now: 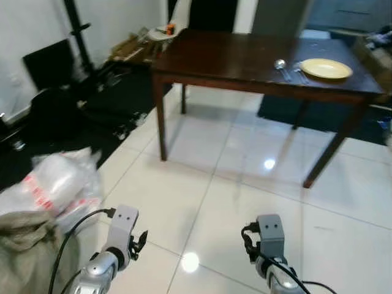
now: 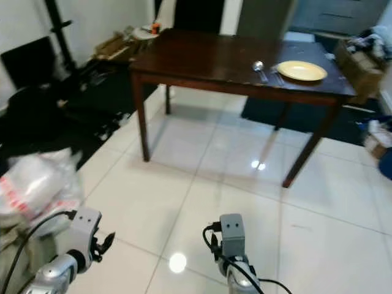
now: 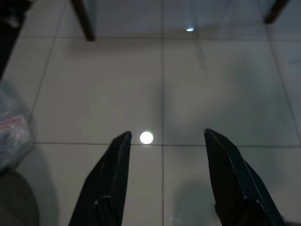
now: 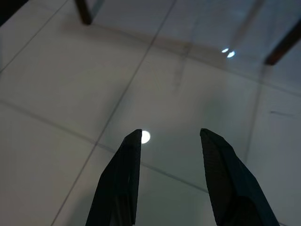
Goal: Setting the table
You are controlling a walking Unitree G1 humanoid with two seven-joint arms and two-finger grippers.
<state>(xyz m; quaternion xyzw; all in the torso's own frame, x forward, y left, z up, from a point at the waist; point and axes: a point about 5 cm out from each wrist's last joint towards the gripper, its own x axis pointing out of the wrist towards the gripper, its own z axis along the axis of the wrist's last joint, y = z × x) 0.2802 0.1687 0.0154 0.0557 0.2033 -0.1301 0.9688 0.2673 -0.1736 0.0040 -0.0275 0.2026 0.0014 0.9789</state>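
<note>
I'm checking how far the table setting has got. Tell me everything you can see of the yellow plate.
The yellow plate is round and shallow with a raised rim, pale yellow, smooth like ceramic or plastic, and looks empty. It lies flat on the dark wooden table, near the table's right end and close to its near edge. Just to its left lie a spoon and what looks like a fork; the fork lies close against the rim, though contact cannot be told. Neither end effector is near it.

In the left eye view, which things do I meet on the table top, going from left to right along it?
Bare dark table top → spoon → fork, close beside the plate → yellow plate, near the table's right end.
</note>
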